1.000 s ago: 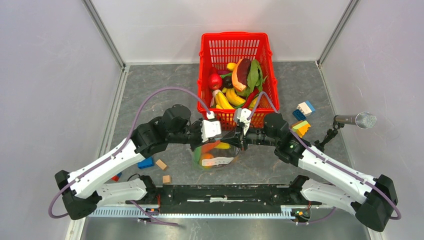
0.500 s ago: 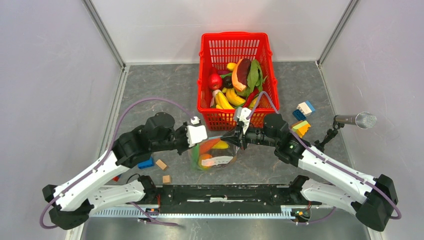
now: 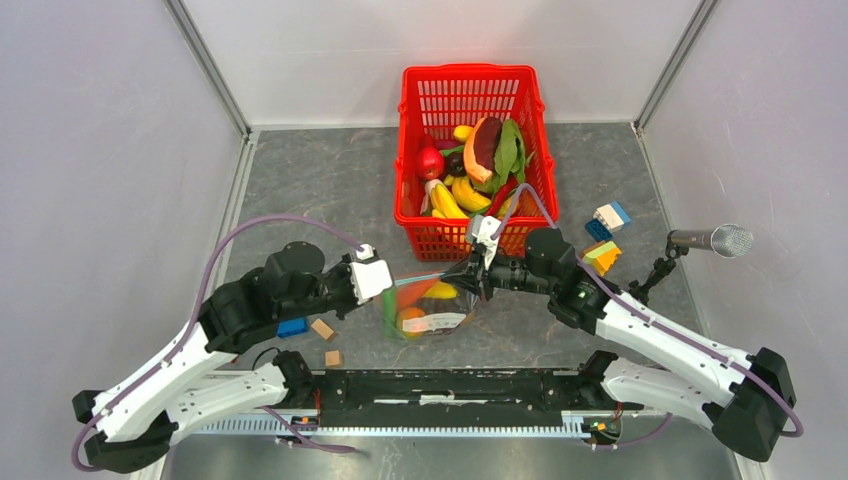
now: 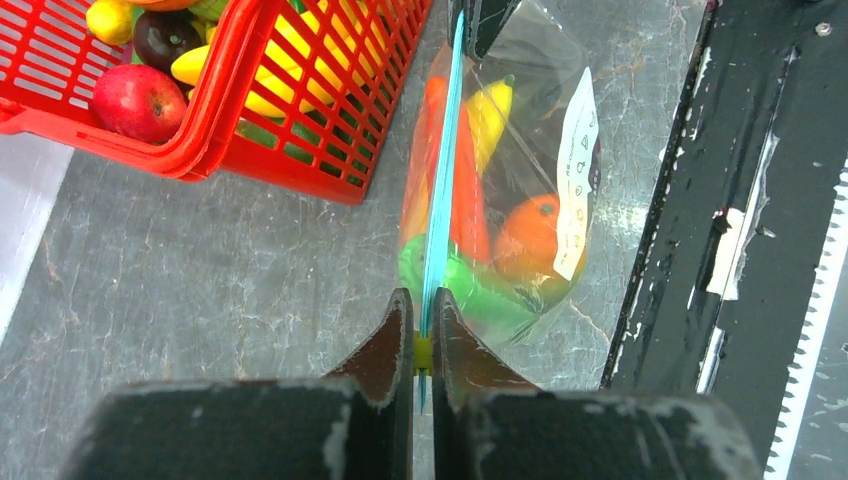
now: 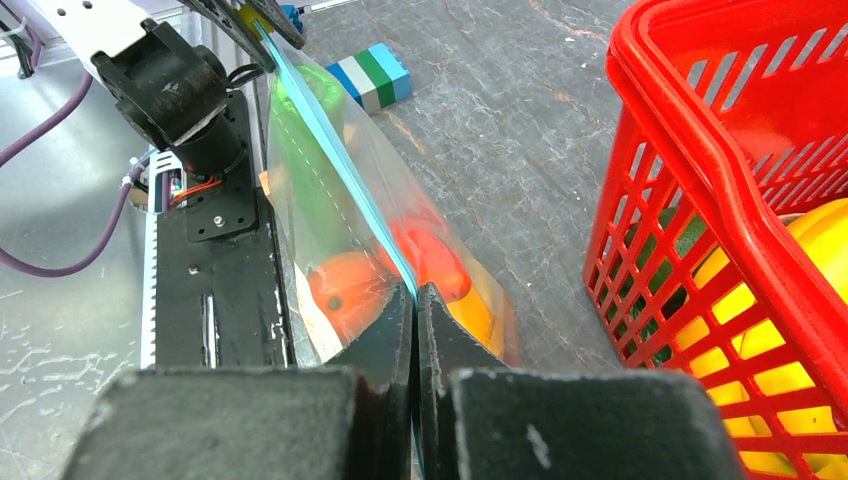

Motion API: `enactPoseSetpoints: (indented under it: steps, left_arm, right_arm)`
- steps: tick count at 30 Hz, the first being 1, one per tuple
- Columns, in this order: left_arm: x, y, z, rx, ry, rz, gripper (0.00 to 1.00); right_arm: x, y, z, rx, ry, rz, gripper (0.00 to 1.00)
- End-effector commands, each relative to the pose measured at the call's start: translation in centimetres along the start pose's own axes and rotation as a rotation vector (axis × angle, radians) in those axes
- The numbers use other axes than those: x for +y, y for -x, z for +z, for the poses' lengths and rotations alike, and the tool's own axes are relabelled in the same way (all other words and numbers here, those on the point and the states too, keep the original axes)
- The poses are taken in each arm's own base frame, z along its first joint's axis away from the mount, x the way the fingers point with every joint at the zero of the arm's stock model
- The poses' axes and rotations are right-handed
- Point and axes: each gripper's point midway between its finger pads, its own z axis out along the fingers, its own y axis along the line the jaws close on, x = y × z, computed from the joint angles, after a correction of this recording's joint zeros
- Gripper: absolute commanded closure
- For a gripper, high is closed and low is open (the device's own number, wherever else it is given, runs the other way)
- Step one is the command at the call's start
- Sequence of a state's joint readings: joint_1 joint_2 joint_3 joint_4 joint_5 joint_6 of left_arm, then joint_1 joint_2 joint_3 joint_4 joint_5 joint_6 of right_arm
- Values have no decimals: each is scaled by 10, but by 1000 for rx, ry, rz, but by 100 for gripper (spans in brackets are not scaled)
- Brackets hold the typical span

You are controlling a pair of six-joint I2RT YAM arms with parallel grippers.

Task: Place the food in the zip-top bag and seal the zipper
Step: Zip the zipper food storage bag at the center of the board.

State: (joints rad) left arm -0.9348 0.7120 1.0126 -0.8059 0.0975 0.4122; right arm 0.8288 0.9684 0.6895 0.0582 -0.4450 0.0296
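Note:
The clear zip-top bag [image 3: 428, 306] lies just in front of the red basket, stretched between both grippers. It holds food: a red-orange carrot [image 4: 466, 190], a yellow banana [image 4: 490, 105], an orange piece [image 4: 535, 225] and a green vegetable [image 4: 470, 292]. The light-blue zipper [image 4: 440, 170] runs straight along the mouth. My left gripper [image 4: 421, 300] is shut on the zipper's left end, with a small yellow slider between the jaws. My right gripper [image 5: 413, 292] is shut on the zipper's [image 5: 330, 150] right end. In the top view the left gripper [image 3: 388, 289] and the right gripper [image 3: 467, 279] face each other.
The red basket [image 3: 470, 72] full of toy food stands right behind the bag. Coloured blocks [image 3: 608, 216] and a microphone [image 3: 712, 240] are to the right. A blue block [image 3: 292, 326] and wooden cubes [image 3: 322, 328] lie to the left. A black rail [image 3: 450, 385] runs along the near edge.
My left gripper has slid left along the zipper, from near the right gripper to the bag's left end. The right gripper has held its place on the right end.

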Motion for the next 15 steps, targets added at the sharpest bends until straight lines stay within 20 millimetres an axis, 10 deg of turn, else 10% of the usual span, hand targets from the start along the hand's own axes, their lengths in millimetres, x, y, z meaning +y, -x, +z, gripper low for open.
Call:
enactPoseSetpoints:
  steps: [1, 7, 11, 15]
  left_arm:
    - [6, -37, -18, 134, 84, -37, 97]
    - [20, -42, -26, 154, 176, -38, 86]
    - [33, -31, -33, 97, 253, -61, 27]
    - [56, 3, -45, -75, 388, -137, 1]
  right_arm:
    - [-25, 10, -5, -12, -120, -5, 100]
    - [-28, 12, -7, -19, -140, -4, 100]
    - [-30, 18, -7, -28, -150, -4, 100]
    - [-36, 35, -10, -48, -187, -18, 100]
